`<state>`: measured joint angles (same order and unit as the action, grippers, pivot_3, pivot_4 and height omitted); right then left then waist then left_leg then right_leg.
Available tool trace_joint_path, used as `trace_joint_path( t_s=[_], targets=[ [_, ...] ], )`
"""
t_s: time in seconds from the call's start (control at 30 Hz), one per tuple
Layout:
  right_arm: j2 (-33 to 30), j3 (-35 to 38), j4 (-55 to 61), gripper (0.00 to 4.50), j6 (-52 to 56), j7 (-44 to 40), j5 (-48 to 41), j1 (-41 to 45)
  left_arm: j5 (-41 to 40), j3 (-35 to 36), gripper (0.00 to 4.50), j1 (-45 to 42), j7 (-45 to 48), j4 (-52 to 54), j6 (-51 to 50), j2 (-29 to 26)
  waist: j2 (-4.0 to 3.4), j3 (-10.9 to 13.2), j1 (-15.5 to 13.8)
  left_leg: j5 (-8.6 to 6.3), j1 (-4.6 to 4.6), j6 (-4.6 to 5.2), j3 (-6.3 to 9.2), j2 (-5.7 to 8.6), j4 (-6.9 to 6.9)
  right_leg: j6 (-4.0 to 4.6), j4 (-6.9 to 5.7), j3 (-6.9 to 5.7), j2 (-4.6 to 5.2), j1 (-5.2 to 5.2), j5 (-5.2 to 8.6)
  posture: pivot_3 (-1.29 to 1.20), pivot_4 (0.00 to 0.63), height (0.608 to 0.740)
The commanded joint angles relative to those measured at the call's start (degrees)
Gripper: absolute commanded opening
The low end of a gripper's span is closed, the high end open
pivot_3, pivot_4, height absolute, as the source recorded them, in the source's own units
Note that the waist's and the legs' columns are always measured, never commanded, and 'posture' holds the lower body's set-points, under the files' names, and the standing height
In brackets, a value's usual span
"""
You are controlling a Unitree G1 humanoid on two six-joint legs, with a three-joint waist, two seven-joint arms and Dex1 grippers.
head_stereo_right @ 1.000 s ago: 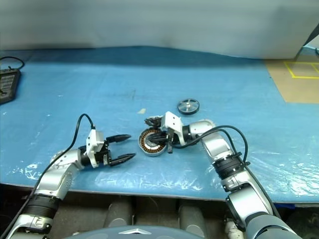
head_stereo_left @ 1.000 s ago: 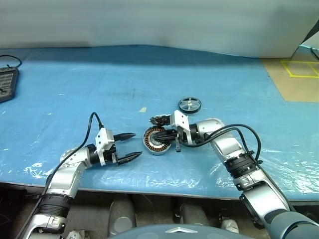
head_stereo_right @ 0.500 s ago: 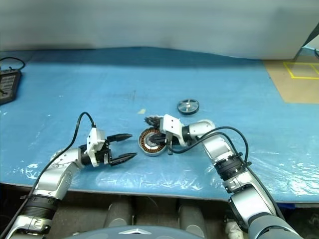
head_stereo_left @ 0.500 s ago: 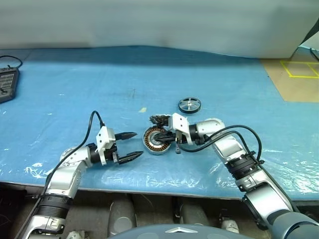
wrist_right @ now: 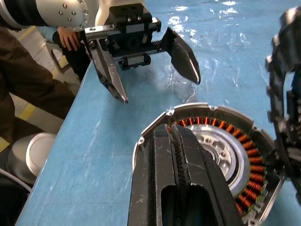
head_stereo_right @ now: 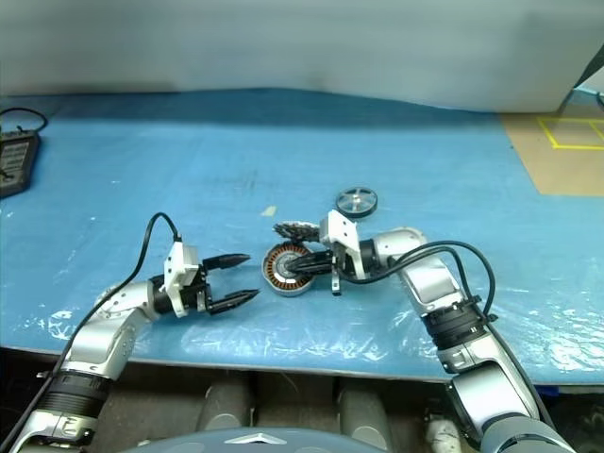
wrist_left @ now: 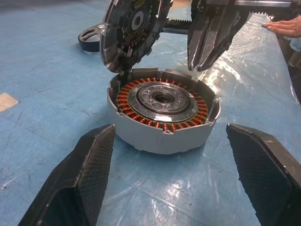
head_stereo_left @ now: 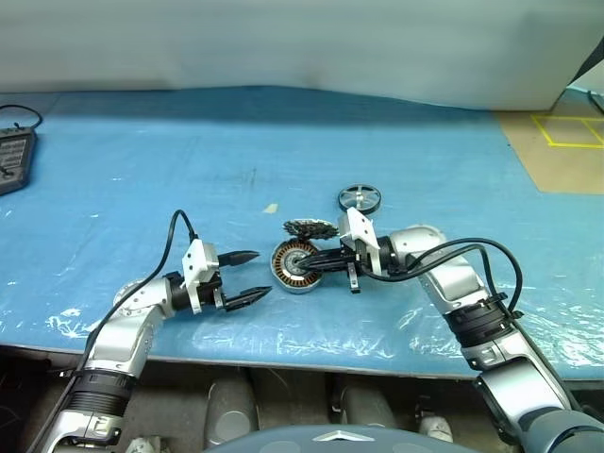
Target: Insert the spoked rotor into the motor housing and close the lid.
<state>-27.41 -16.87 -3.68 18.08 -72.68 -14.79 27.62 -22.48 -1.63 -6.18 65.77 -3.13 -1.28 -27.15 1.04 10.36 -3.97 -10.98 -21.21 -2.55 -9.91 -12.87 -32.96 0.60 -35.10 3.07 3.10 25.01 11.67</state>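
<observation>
You've nothing inserted yet: the motor housing sits open on the table, the spoked rotor lies beyond it, and the lid seems propped on the housing's rim. Your right gripper is clenched empty; the left gripper is spread.

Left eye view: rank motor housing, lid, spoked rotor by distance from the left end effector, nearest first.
From the left end effector:
1. Motor housing, just to its right.
2. Lid, tilted on edge behind the housing.
3. Spoked rotor, flat on the table, farthest back and right.
</observation>
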Motion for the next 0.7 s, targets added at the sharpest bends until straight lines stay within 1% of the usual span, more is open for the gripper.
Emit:
trace_joint_path(
  t_s=[0.03, 0.17, 0.27, 0.3, 0.37, 0.47, 0.57, 0.7],
  targets=[
    [-2.5, 1.7, 2.0, 0.03, 0.3, 0.1, -0.5, -1.2, -0.9, 0.4, 3.99, 0.2, 0.1, 2.0, 0.4, -0.4, 0.00, 0.0, 0.0, 0.00, 0.00, 0.00, 0.00, 0.01, 0.00, 0.00, 0.00, 0.00, 0.00, 0.00, 0.00, 0.00, 0.150, 0.740],
    [-5.8, 2.3, 0.1, 0.03, -0.9, 1.0, 1.4, -1.5, -0.9, 0.5, 3.99, 0.1, 0.3, 1.7, 0.5, -0.5, 0.00, 0.0, 0.1, 0.00, 0.01, 0.00, 0.00, 0.01, 0.00, 0.00, 0.00, 0.01, 0.00, 0.00, 0.00, 0.00, 0.150, 0.740],
    [-8.9, 5.3, -2.0, 0.03, -0.2, 1.5, 1.1, 0.3, -0.9, 0.6, 3.99, -0.1, 0.4, 1.4, 0.7, -0.6, 0.00, 0.0, 0.0, 0.00, 0.01, 0.00, 0.00, 0.01, 0.00, 0.00, 0.00, 0.01, 0.00, 0.00, 0.00, 0.00, 0.150, 0.740],
    [-10.2, 6.2, -3.0, 0.20, -0.2, 1.4, 1.2, 0.9, -0.9, 0.7, 3.99, -0.1, 0.5, 1.3, 0.7, -0.6, 0.00, 0.0, 0.0, 0.00, 0.00, 0.00, 0.00, 0.02, -0.01, 0.00, 0.00, 0.02, 0.01, 0.00, 0.00, 0.00, 0.150, 0.740],
    [-12.4, 7.8, -8.0, 0.59, -4.4, 4.2, 4.2, 3.4, -0.8, 0.7, 3.99, -0.2, 0.6, 0.8, 1.0, -0.5, 0.00, 0.0, 0.0, 0.00, 0.00, 0.00, 0.00, 0.05, -0.03, 0.00, 0.00, 0.03, 0.03, -0.01, 0.00, 0.00, 0.150, 0.740],
    [-13.2, 8.7, -14.9, 1.56, -8.7, 7.6, 7.4, 7.8, -0.6, 0.4, 3.99, -0.6, 0.7, -0.1, 1.5, -0.2, 0.00, 0.0, 0.2, 0.00, 0.01, 0.00, -0.01, 0.04, -0.06, 0.00, -0.01, 0.03, 0.02, -0.02, 0.00, 0.00, 0.150, 0.740],
    [-13.7, 9.3, -22.3, 1.56, -12.1, 9.1, 9.6, 13.0, -0.3, 0.2, 3.99, -1.0, 0.9, -1.2, 2.3, 0.2, 0.00, 0.0, 0.3, 0.01, 0.01, -0.01, -0.02, 0.02, -0.05, 0.00, -0.09, 0.04, -0.02, 0.05, 0.00, 0.00, 0.150, 0.740],
    [-12.6, 8.8, -31.4, 1.56, -15.8, 10.8, 11.8, 18.9, -0.1, 0.1, 3.99, -1.1, 1.2, -2.4, 3.4, 0.3, -0.01, 0.0, 0.1, 0.01, -0.06, 0.00, -0.03, 0.04, -0.10, 0.00, -0.10, 0.04, -0.01, 0.07, 0.00, 0.00, 0.150, 0.740]
  ],
)
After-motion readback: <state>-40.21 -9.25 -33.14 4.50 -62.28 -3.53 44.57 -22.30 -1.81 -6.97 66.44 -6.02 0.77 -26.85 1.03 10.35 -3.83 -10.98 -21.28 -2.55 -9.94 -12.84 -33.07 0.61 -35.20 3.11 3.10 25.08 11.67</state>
